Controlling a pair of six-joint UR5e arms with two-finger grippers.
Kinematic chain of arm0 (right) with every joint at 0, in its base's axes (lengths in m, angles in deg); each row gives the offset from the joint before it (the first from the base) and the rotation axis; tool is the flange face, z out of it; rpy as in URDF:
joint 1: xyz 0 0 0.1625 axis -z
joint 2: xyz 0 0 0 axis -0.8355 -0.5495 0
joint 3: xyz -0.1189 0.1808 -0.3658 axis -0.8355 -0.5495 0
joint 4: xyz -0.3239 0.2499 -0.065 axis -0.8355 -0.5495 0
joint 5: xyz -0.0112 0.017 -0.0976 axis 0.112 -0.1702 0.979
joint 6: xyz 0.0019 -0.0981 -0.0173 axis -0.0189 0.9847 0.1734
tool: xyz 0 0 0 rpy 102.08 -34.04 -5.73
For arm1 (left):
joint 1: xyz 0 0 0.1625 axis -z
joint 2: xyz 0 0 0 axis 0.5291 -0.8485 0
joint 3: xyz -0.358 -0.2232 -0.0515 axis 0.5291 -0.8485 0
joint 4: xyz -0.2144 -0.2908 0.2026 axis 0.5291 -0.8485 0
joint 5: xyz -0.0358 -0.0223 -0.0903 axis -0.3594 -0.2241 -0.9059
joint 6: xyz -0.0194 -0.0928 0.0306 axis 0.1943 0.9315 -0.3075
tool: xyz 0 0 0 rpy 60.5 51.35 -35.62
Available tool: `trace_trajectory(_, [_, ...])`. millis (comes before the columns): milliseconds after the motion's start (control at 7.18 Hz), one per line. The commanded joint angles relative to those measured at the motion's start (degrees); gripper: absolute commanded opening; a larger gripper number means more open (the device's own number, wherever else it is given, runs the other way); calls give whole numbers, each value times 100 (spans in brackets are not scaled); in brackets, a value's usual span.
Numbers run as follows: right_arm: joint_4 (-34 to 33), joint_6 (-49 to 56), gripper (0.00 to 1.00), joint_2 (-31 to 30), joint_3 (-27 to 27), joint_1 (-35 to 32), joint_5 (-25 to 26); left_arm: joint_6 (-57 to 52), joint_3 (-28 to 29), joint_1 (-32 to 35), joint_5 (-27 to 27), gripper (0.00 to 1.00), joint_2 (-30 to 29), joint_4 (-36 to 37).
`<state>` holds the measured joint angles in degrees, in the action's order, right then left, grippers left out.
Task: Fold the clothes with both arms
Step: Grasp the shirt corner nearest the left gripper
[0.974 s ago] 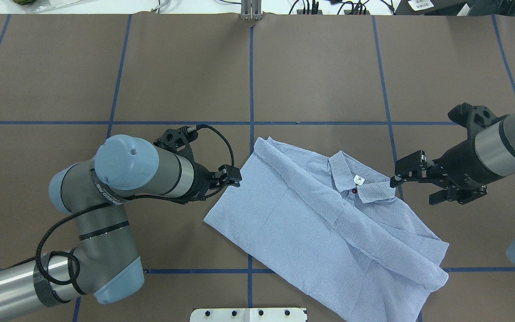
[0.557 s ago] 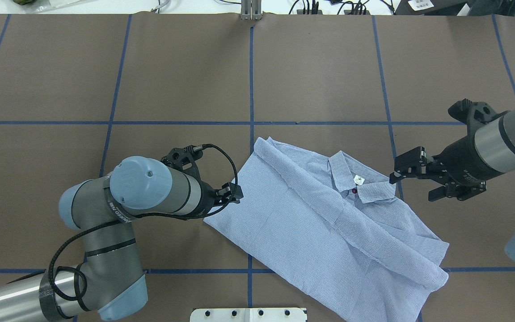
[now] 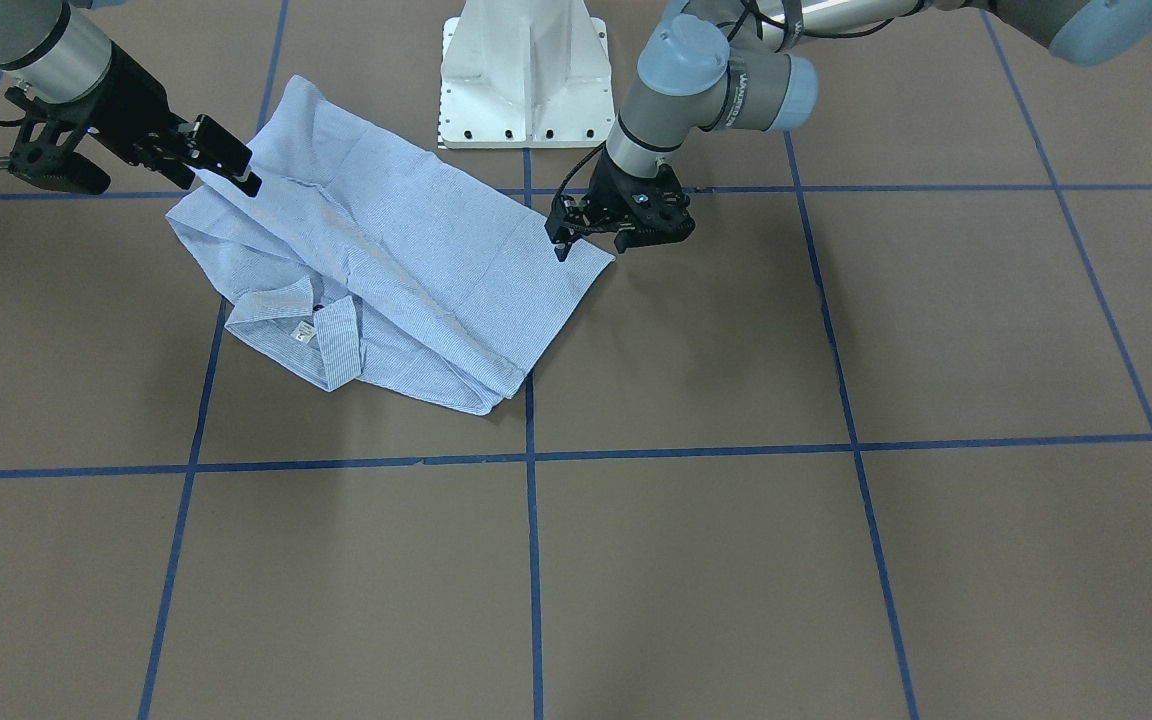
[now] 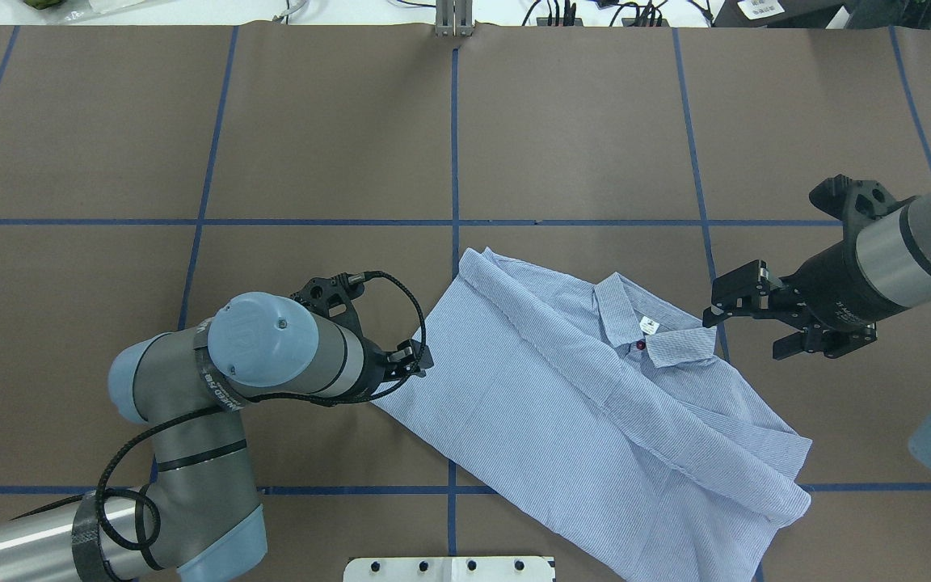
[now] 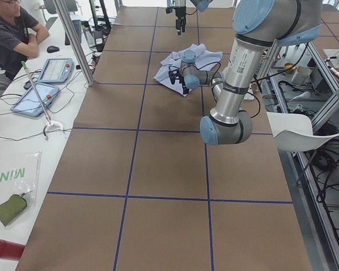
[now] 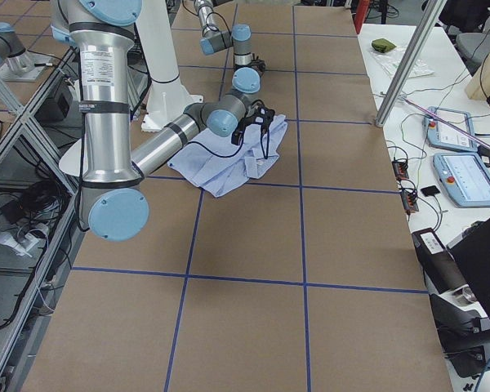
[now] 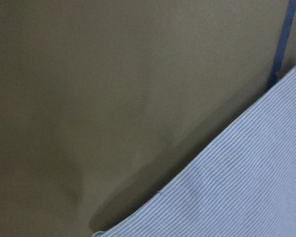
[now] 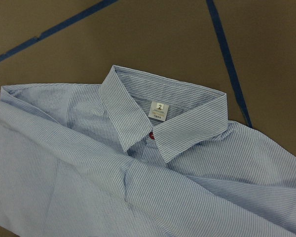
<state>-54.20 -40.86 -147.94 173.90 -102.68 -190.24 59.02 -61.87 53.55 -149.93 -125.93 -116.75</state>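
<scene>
Two end effectors, both released. Left end effector: at striped shirt's 9 o'clock hem corner. Right end effector: 3 o'clock, nr collar. Shirt flat on desk, partly folded. Step: approach. Next prob. needs lowering, pinching both edges.

We see 1 light blue, finely striped shirt lying partly folded, collar side up. It slants from the centre of the overhead frame down to the lower right. Its collar lies open, showing a white label marked 2 and 1 dark red button. The left arm, grey with blue caps, bends in from the lower left. The left gripper hangs over the shirt's left corner, fingers apart. The right arm enters at the right edge, and the right gripper is spread just beside the collar.
</scene>
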Motion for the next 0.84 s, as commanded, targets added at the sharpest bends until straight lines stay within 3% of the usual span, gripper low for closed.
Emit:
trace_trajectory(0, [-8,0,100,92,-48,-4,0,32,18,-7,36,93,6,32])
trace_trajectory(696, [1,0,100,100,-74,-13,0,41,202,-16,72,90,-29,23])
